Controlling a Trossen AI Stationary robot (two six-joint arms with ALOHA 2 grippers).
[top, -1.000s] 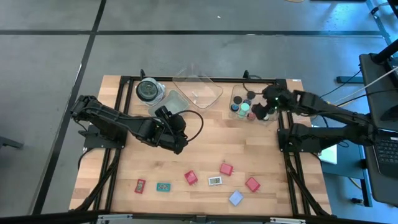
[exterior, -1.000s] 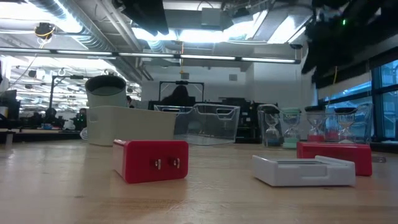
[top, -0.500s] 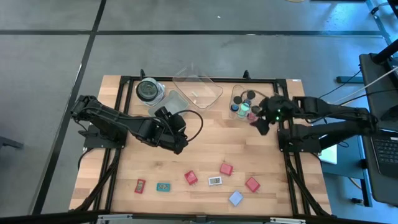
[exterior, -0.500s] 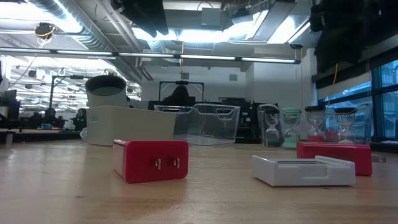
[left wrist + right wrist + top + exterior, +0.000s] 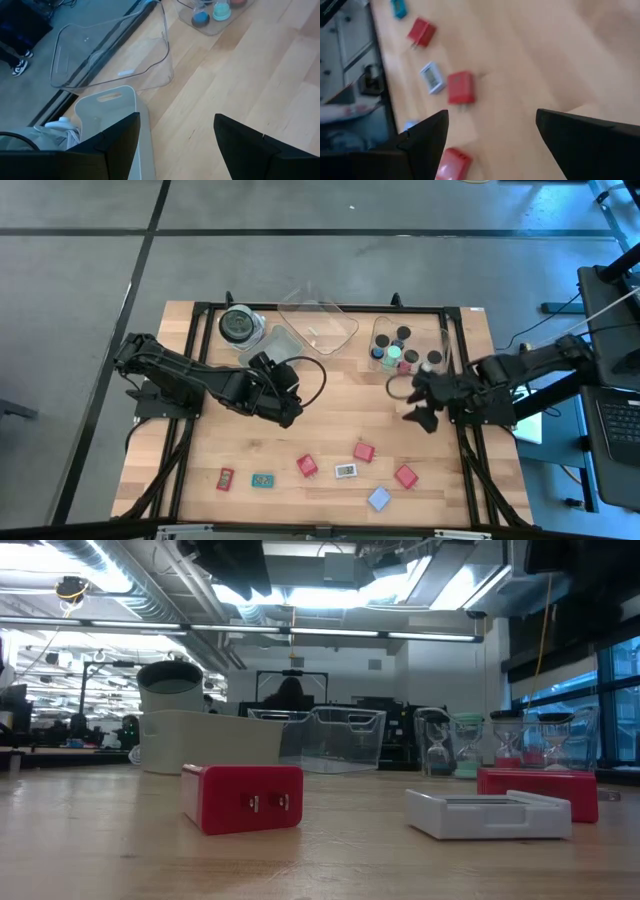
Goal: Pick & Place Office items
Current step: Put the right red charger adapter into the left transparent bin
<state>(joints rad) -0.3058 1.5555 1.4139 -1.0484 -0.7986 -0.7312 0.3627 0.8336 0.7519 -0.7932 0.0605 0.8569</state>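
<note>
Right hand (image 5: pixel 417 402) apart, empty, between small tray (image 5: pixel 383 366) and red blocks (image 5: pixel 364 451).

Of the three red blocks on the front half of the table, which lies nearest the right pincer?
The red block by the pale-blue rectangle lies closest to the right pincer. The middle red block, beside the white rectangle, is slightly farther; the red block leftmost is farthest.

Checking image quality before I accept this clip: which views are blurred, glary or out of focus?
Right wrist view: smeared, red blocks soft. Low view: bright ceiling lights glare; near red block sharp, room behind softer. High view: even light, crisp. Left wrist view: clear, with reflections on the clear tray.
</note>
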